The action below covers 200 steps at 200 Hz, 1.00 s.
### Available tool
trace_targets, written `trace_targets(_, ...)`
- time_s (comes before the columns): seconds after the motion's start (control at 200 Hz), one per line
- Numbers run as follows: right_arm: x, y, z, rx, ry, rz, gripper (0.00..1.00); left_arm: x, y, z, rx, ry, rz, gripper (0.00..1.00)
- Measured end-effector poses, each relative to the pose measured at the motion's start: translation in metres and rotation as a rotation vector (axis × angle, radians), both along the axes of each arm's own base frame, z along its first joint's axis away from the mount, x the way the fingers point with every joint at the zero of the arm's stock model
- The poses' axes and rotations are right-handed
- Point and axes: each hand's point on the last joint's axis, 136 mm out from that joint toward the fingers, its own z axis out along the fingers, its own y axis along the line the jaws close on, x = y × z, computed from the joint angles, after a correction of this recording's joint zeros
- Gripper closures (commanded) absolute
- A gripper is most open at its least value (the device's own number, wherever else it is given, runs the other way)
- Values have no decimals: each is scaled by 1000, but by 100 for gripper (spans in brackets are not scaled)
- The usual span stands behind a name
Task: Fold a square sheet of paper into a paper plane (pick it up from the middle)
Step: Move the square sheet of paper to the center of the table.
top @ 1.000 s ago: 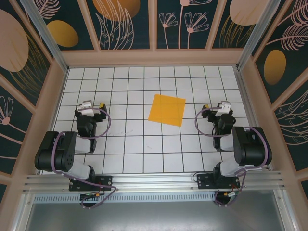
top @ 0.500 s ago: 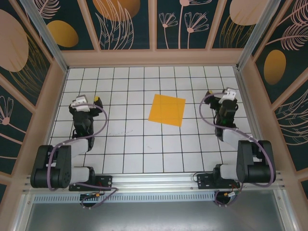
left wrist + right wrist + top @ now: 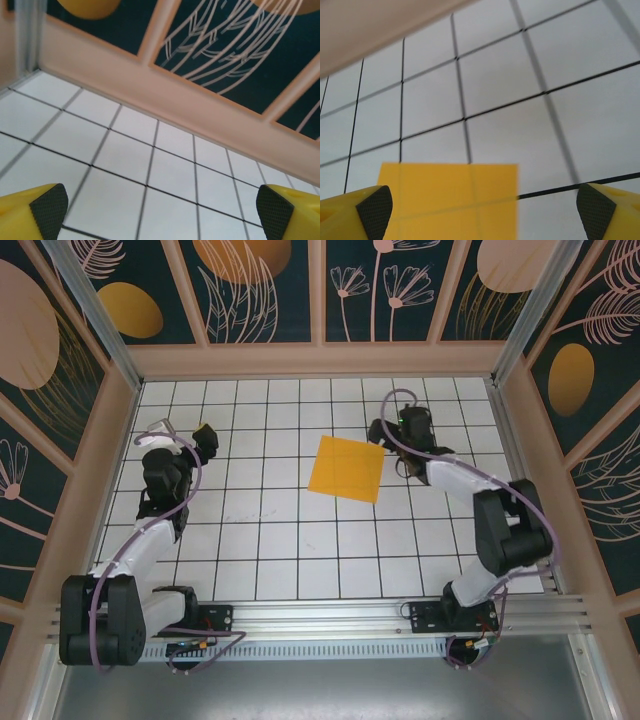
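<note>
The square sheet of paper [image 3: 347, 468] lies flat on the white grid table [image 3: 280, 540], a little askew to the black tile lines, its whole orange-yellow face showing from above.

The right gripper [image 3: 390, 434] sits just beside the sheet's far right corner, jaws spread wide and gripping nothing. In its wrist view the sheet [image 3: 450, 195] lies low between the two yellow fingers, whose black textured pads [image 3: 374, 210] stand well apart at either edge, and one straight paper edge ends short of the right-hand finger.

The left gripper [image 3: 205, 437] is well off to the left of the sheet with several bare tiles between them. Its jaws are also wide and hold nothing, and its wrist view shows dark pads [image 3: 49, 210] over bare tiles, facing the peach-coloured sill.

Beyond the sheet rise dark wall panels [image 3: 260, 290] painted with pale leaves, flowers and orange ovals. A purple cable [image 3: 199, 475] loops along the left arm. Nearer than the sheet, past the arm bases, runs an aluminium rail [image 3: 320, 615]
</note>
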Motion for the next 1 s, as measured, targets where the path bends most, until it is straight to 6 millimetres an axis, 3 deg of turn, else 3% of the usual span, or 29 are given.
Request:
trace_targets(0.17,12,60,-37,18,113,79,8,-1,-18,-3,-67,32,-91,1)
trace_targets(0.33,28,97,-56,29,163,108,10,-5,-26,5,-82,19,-137,1)
trace_targets(0.56,32,126,-83,8,225,146,12,-4,-32,8,-99,23,-171,1)
trace_targets(0.656,31,130,-82,11,229,164,12,-2,-33,4,-108,35,-176,2)
trace_targets(0.851,8,142,-88,-38,238,268,13,0,-36,-4,-128,61,-192,1)
trace_targets(1.001,-52,148,-92,-88,274,366,13,2,-37,-10,-138,81,-195,2)
